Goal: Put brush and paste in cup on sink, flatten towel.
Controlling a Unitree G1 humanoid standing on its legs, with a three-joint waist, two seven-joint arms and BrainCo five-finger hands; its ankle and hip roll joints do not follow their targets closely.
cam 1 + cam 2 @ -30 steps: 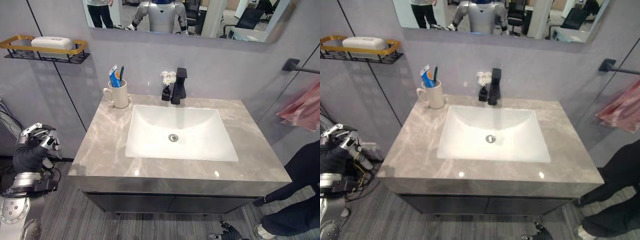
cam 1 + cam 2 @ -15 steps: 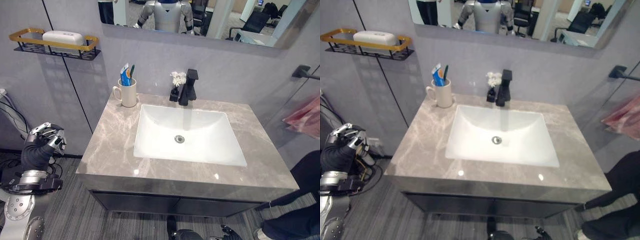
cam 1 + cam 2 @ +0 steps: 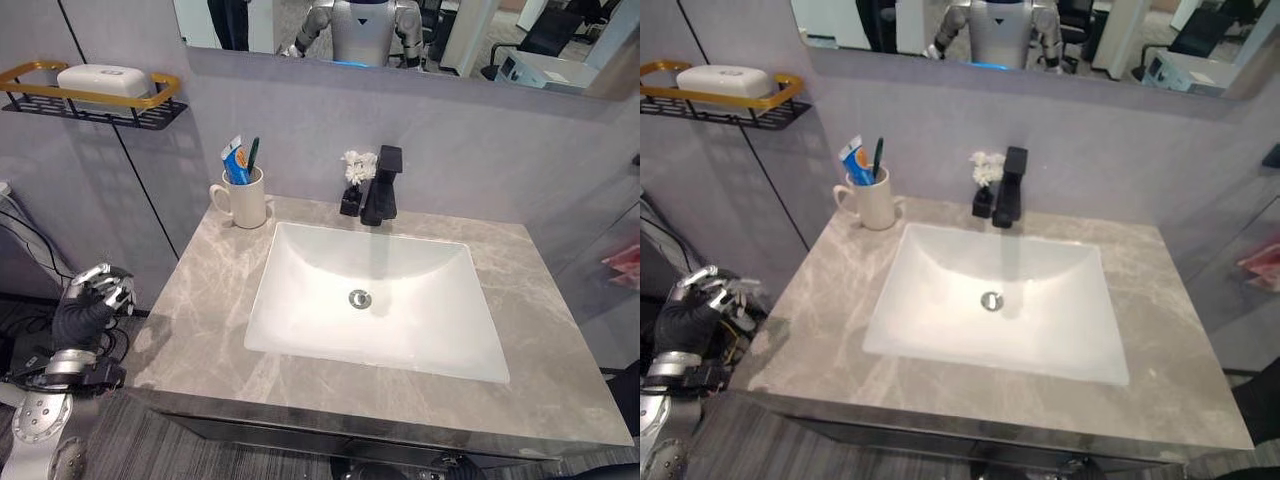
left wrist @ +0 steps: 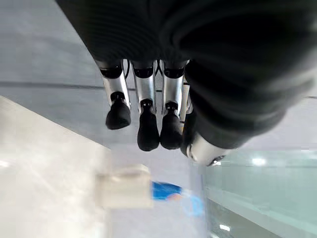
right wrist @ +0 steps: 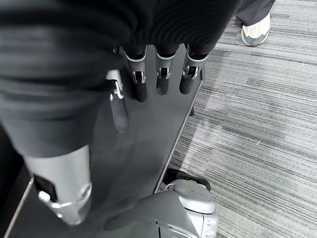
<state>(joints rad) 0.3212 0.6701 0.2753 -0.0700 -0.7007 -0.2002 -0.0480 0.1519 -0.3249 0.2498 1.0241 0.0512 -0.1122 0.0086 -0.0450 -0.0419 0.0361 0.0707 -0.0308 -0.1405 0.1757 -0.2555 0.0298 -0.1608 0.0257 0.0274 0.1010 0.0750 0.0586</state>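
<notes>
A cream cup (image 3: 240, 200) stands at the back left corner of the grey marble counter (image 3: 200, 300). A blue paste tube (image 3: 232, 160) and a dark green brush (image 3: 252, 155) stand upright in it. The cup (image 4: 124, 186) also appears past my left hand's fingers (image 4: 146, 124). My left hand (image 3: 95, 300) is held level, a little above counter height, beside the counter's left edge, fingers loosely bent, holding nothing. My right hand (image 5: 143, 74) hangs in front of the dark cabinet (image 5: 148, 144), relaxed and empty. A pink towel (image 3: 625, 268) shows partly at the far right edge.
A white basin (image 3: 380, 290) takes up the counter's middle, with a black faucet (image 3: 380, 185) and a small vase of white flowers (image 3: 352, 180) behind it. A gold-railed shelf with soap (image 3: 90, 85) hangs on the left wall. A person's shoe (image 5: 255, 29) rests on the striped floor.
The camera has shifted, so the towel has slid to the right edge of the picture. Cup, brush and paste have not moved. My left hand stays beside the counter, slightly lower.
</notes>
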